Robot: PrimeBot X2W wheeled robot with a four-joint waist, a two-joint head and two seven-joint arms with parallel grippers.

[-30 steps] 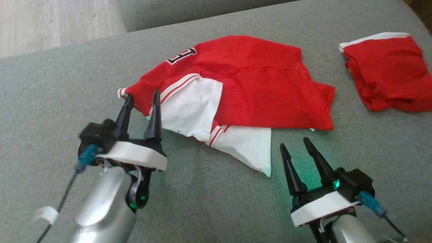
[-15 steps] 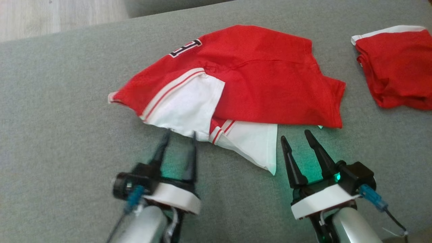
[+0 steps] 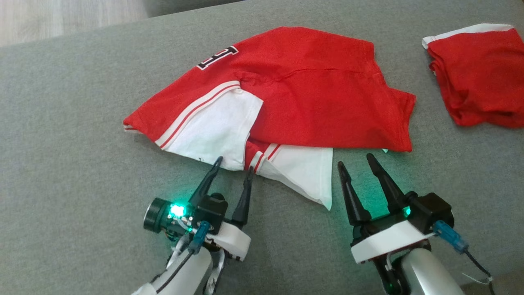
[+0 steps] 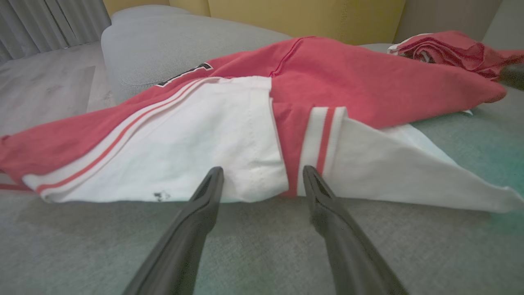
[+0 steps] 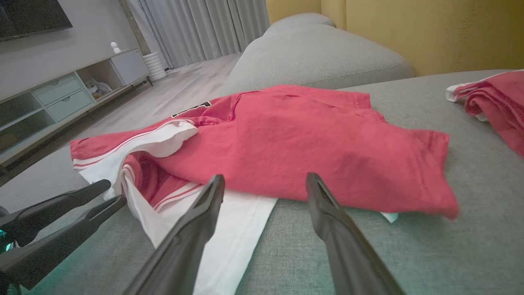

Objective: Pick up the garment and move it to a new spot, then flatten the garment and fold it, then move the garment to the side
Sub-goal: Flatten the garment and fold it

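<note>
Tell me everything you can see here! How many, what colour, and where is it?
jersey: one, red with white parts and striped trim, crumpled in the middle of the cushion
small cloth: one, red with a white edge band, far right on the cushion
cushion: one, grey, under both cloths
floor: pale wood, beyond the cushion
yellow panel: one, behind the cushion
curtains: pale grey, across the room
cabinet: one, pale, by the wall
left tool: one, dark fingers, open, tips at the jersey's white near edge
right tool: one, dark fingers, open, just in front of the jersey's red hem
</note>
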